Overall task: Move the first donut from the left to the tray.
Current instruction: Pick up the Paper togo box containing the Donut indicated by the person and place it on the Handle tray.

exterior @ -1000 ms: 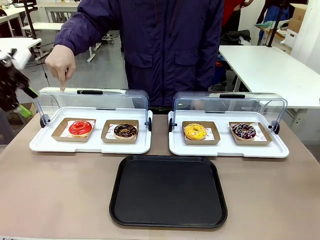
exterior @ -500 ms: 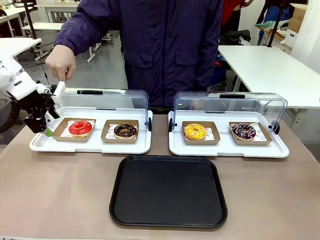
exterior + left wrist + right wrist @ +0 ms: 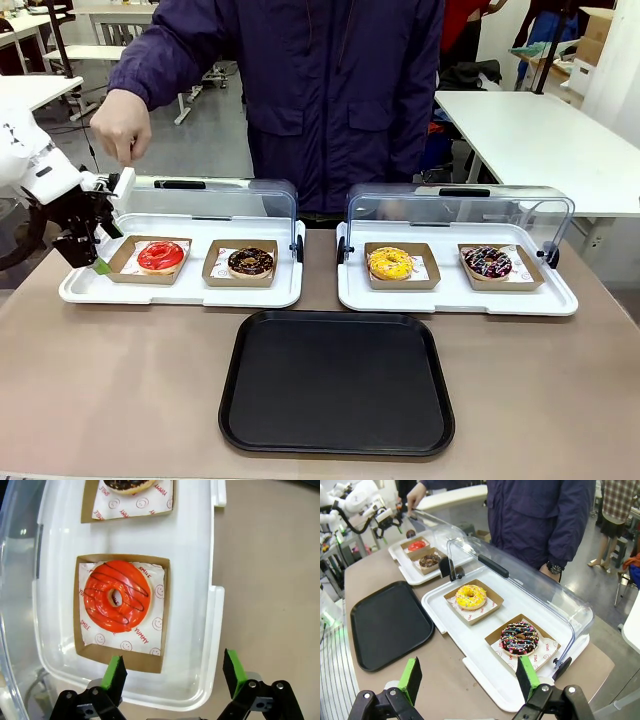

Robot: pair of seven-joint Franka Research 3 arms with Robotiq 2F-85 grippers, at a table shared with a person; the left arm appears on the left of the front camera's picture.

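Hovering low over the end of the white tray (image 3: 192, 575), my left gripper (image 3: 174, 667) is empty, with the fingers spread wide. One green pad stands over the near edge of the small cardboard tray (image 3: 130, 661). The other pad is past the white rim, above the table (image 3: 270, 570). So I am not yet centred on my target.

Just beyond the pads the red donut (image 3: 116, 599) lies in this cardboard tray, on printed paper. The chocolate donut (image 3: 127, 484) is next behind it, in its own cardboard tray.

I judge the red donut to be light and soft, and its glossy icing looks sticky. If I pinch the ring itself, it may crush, or the icing may smear on my pads. The cardboard wall seems thin but stiff enough, so I would close on the near wall and lift the donut and its holder together, keeping them level.

The black tray (image 3: 340, 385) waits empty in the middle of the table, well apart from me. My right gripper (image 3: 469, 675) is also wide open and holds nothing. At the far side, the person's hand (image 3: 122, 125) is held above the clear lid (image 3: 200, 200).
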